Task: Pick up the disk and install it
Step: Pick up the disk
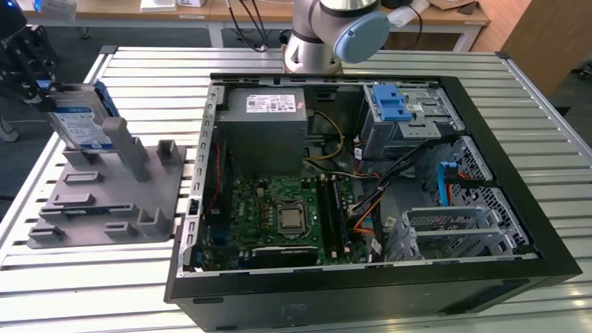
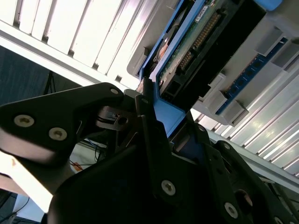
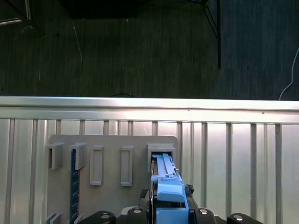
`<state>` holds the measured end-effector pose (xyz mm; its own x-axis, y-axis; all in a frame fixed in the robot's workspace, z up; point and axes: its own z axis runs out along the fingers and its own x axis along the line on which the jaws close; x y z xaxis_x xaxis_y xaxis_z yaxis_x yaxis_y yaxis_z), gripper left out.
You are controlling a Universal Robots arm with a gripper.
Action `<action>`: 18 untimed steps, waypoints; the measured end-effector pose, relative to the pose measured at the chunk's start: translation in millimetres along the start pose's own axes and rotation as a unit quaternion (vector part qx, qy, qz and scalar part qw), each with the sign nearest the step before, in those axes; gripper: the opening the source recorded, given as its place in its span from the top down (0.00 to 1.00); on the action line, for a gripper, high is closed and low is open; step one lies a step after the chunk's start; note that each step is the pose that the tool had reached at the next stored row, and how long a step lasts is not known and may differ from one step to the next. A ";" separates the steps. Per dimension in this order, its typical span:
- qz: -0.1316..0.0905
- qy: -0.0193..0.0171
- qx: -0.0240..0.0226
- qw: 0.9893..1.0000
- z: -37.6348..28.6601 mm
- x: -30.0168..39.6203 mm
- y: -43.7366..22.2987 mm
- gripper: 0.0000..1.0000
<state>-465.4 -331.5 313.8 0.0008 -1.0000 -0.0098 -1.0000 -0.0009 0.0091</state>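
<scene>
Slatted metal table (image 1: 93,291); dark floor (image 3: 140,46).

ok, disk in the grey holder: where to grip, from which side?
By the upper end of its blue carrier frame, from above. The disk stands on edge in the grey holder, whose posts fence its lower part; the top is free and thin enough for the jaws. The gripper holds it there.

disk (image 1: 82,125): silver, blue frame | rack (image 1: 93,202): grey | table (image 1: 93,284): silver slats
</scene>
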 end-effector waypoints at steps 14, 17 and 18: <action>0.000 0.000 0.000 1.000 -3.1 0.0 0.0 0.64; 0.000 0.000 0.000 1.000 -3.8 0.0 0.0 0.64; 0.000 0.000 0.000 1.000 -3.9 0.0 0.0 0.64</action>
<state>-465.4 -331.5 317.8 0.0008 -1.0000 -0.0098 -1.0000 -0.0009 0.0090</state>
